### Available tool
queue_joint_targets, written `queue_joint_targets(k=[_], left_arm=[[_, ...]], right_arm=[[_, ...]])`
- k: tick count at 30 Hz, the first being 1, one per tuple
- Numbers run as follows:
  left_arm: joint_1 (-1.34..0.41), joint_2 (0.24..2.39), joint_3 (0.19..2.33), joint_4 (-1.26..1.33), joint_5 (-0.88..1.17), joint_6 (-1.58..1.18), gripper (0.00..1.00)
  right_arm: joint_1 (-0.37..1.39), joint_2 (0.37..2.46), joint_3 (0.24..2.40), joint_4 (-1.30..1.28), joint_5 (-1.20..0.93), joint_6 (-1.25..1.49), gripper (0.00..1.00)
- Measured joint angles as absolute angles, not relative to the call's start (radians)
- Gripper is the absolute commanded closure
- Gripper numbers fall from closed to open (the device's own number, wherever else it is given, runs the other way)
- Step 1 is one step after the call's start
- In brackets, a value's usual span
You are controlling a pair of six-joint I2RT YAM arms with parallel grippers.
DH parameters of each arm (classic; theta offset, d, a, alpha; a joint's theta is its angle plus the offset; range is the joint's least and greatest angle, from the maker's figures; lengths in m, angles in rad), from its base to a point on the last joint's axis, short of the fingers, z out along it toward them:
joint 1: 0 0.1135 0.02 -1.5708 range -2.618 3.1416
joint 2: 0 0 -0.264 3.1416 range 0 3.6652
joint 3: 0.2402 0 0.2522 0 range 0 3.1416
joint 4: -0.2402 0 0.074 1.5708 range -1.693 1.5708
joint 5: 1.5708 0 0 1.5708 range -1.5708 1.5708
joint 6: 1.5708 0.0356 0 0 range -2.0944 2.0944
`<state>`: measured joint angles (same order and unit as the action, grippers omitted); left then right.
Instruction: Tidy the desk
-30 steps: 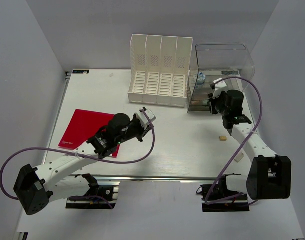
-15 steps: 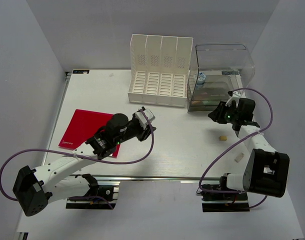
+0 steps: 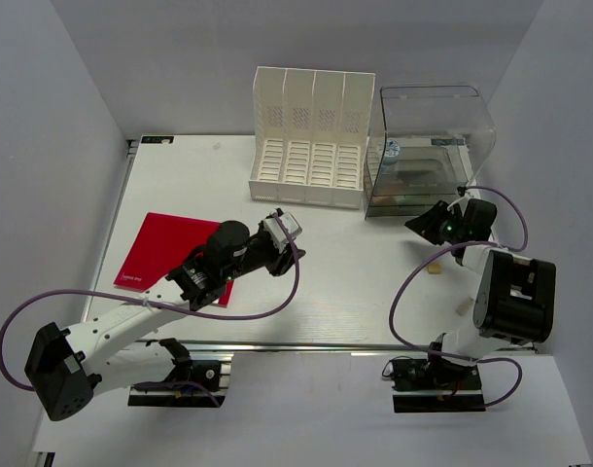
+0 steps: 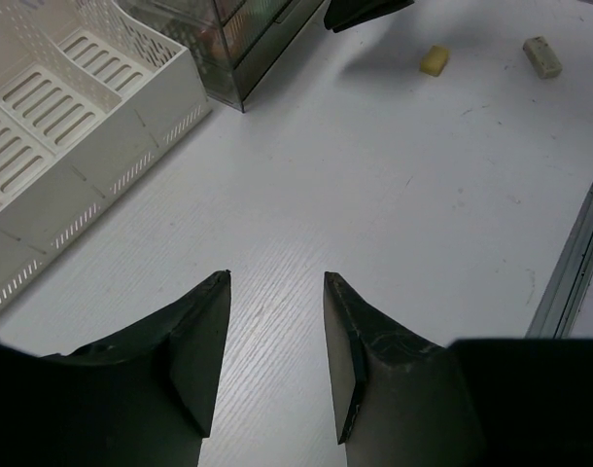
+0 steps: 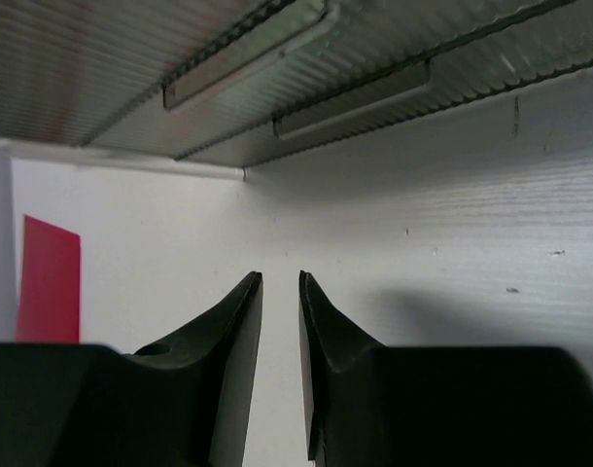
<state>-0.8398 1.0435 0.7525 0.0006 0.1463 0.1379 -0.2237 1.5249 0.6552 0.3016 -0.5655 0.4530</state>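
Observation:
The desk [image 3: 365, 277] is a white tabletop with a silvery rail [image 3: 316, 345] along its near edge. My left gripper [image 3: 289, 255] hovers over the desk's middle, just right of a red folder [image 3: 165, 253]. In the left wrist view the left gripper [image 4: 276, 277] is open, with only bare tabletop between its fingers. My right gripper [image 3: 420, 223] sits low in front of the clear drawer box [image 3: 428, 156], pointing left. In its own view the right gripper [image 5: 280, 275] shows a narrow gap with nothing in it.
A white slotted file organizer [image 3: 311, 146] stands at the back centre, touching the drawer box. A small yellow block [image 3: 434, 269] and a whitish block [image 3: 463, 309] lie on the right side, near the right arm. Walls close in on three sides.
The left gripper's jaws have opened while that arm stayed nearly still. The right arm has drawn back from the drawer box and dropped low in front of it, its jaws narrowing a little.

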Motion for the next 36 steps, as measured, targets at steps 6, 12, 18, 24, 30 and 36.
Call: queue_joint_targets(k=[6, 12, 18, 24, 30, 36], left_arm=[[-0.839, 1.054, 0.753, 0.001, 0.172, 0.134, 0.45], [-0.839, 1.074, 0.753, 0.0, 0.186, 0.133, 0.44], [-0.839, 1.074, 0.753, 0.0, 0.196, 0.134, 0.43], [-0.839, 1.074, 0.753, 0.0, 0.196, 0.134, 0.43], [-0.839, 1.076, 0.753, -0.008, 0.196, 0.134, 0.43], [-0.84, 1.088, 0.753, -0.009, 0.196, 0.134, 0.42]], right_arm=[[-0.236, 1.605, 0.627, 0.502, -0.559, 0.606, 0.68], [-0.241, 1.666, 0.596, 0.668, -0.525, 0.722, 0.65], [-0.243, 1.737, 0.588, 0.799, -0.518, 0.808, 0.65], [-0.244, 1.809, 0.587, 0.944, -0.52, 0.879, 0.66], [-0.245, 1.859, 0.588, 1.02, -0.514, 0.915, 0.66], [-0.247, 1.919, 0.608, 1.095, -0.498, 0.952, 0.66]])
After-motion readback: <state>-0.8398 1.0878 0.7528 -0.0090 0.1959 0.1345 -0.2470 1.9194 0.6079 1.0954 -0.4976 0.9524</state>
